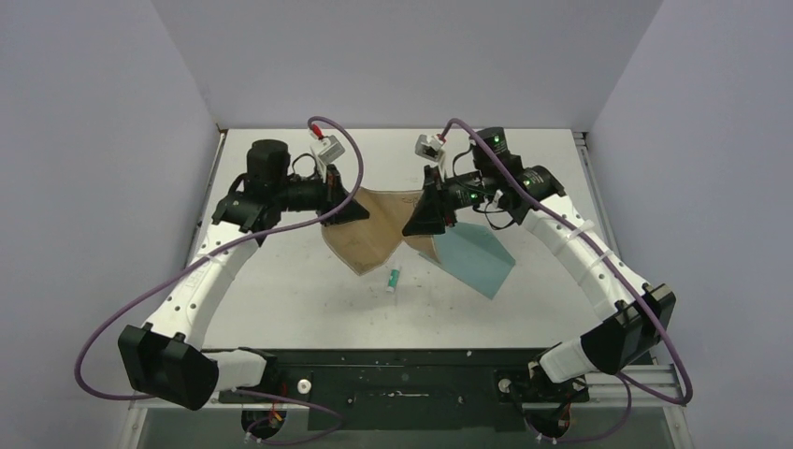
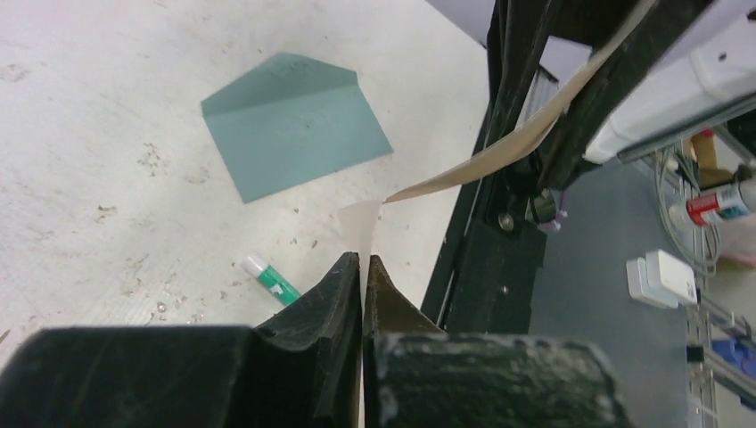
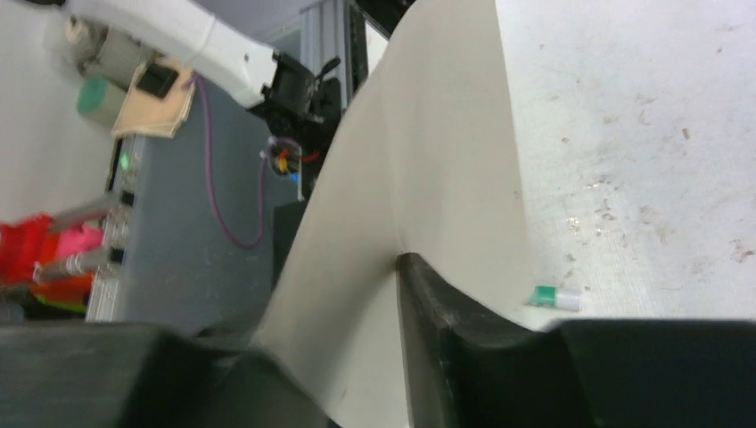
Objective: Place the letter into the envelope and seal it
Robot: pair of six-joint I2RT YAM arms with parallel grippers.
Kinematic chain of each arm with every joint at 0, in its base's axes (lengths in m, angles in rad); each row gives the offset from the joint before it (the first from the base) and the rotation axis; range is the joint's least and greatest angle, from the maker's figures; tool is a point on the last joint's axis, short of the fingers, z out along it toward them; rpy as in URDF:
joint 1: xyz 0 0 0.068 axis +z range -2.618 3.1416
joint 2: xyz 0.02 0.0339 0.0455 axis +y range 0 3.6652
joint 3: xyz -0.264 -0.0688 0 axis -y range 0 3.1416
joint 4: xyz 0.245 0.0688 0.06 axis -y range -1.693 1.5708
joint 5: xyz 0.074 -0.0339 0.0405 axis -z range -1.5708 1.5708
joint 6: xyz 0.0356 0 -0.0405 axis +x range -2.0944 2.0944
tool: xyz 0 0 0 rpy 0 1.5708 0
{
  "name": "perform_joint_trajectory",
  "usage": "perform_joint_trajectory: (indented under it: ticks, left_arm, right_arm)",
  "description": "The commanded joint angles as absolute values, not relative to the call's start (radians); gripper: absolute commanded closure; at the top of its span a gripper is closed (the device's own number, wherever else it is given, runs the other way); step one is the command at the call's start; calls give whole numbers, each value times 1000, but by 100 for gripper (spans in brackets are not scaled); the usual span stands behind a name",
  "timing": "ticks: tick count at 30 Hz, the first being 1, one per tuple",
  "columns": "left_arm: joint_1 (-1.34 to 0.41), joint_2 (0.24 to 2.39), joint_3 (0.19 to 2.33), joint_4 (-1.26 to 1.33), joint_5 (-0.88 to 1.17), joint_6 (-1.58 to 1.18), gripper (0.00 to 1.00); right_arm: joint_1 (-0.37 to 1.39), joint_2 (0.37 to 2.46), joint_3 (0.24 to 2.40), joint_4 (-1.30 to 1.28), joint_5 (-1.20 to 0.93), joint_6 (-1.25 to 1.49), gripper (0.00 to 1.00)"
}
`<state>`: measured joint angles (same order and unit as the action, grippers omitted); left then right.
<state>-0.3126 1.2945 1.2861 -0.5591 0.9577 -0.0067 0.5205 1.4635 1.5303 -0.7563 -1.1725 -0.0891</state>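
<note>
Black fingers of the left gripper [image 2: 363, 260], at bottom centre of the left wrist view, were pressed together on a pale corner of the letter [image 1: 372, 229], a flat square tan-brown sheet with cream edges; the right gripper [image 1: 416, 223] was open at its opposite side. Between them the sheet hung sagging above the white table [image 1: 281, 299], at centre of the top view. Just right of it the envelope [image 1: 477, 260], a flat teal paper rectangle, lay on the table, its triangular flap opened out. A small white-and-green stick [image 1: 395, 277] lay just below the sheet's lowest corner
</note>
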Motion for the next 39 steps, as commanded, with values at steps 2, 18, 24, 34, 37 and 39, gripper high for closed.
perform_joint_trajectory:
  ticks: [2, 18, 24, 34, 37, 39]
  left_arm:
    - [-313, 1243, 1181, -94, 845, -388, 100]
    - [-256, 1276, 1195, -24, 957, -466, 100]
    - [-248, 1247, 1202, -23, 1155, -432, 100]
    - [-241, 1205, 1200, 104, 1295, -503, 100]
    - [-242, 1200, 1188, 198, 1319, -571, 100]
    - [-240, 1197, 1179, 264, 1321, -616, 100]
  right_arm:
    - [611, 1405, 1423, -386, -1052, 188, 44]
    - [557, 1287, 1312, -182, -988, 328, 1]
    - [482, 1293, 1252, -96, -921, 372, 1]
    - [522, 1365, 1261, -21, -1227, 372, 16]
    - [546, 1387, 1286, -88, -1237, 335, 26]
    - [571, 1412, 1309, -146, -1224, 294, 31]
